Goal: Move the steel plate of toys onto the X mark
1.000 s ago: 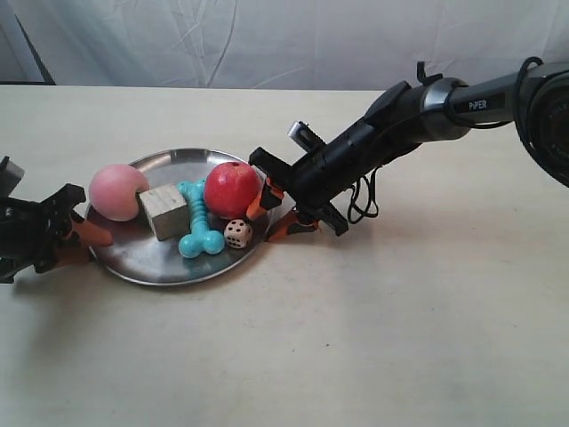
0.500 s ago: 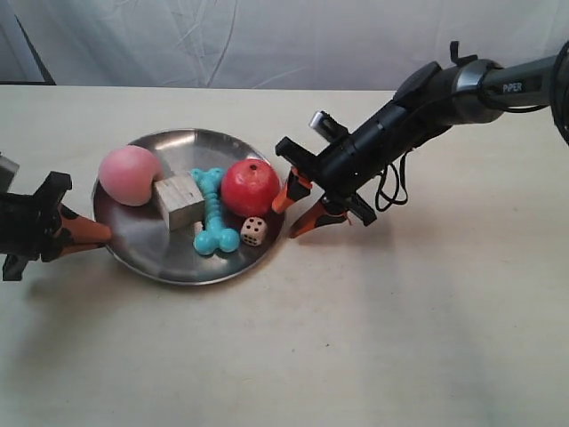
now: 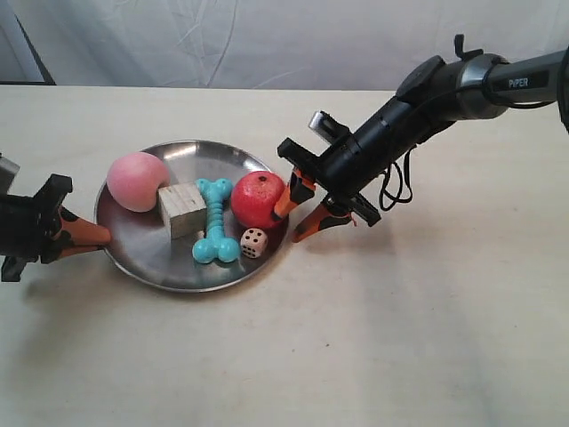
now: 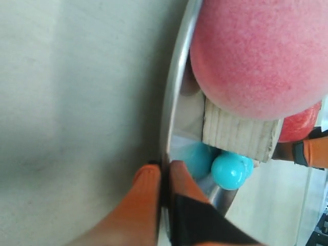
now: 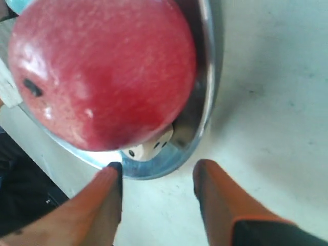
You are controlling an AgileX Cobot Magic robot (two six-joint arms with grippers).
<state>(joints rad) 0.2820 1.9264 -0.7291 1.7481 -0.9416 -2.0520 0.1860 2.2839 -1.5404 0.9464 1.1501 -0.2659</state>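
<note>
Steel plate (image 3: 147,262) sits on the desk (image 3: 427,311) toward the edge where the left arm comes in, well short of the far edge. All five toys are aboard: pink ball (image 3: 136,181), cube (image 3: 182,210), bone (image 3: 213,233), red ball (image 3: 258,199) and die (image 3: 254,241).

The left gripper (image 4: 164,179) has its orange fingers pinched tight on the rim beside the pink ball. The right gripper (image 5: 158,168), at the opposite rim by the red ball, stands with fingers spread, one tip at the rim and the other over bare desk (so nothing is held on that side, as far as I can see).

I'd call this the gripping step, half made. Next the right fingers need to straddle the rim and close. Then both arms must carry the plate level, or the balls may roll over that shallow rim.

I can't find the X mark from where I stand. Open desk runs wide toward the right arm's edge and the near edge.
</note>
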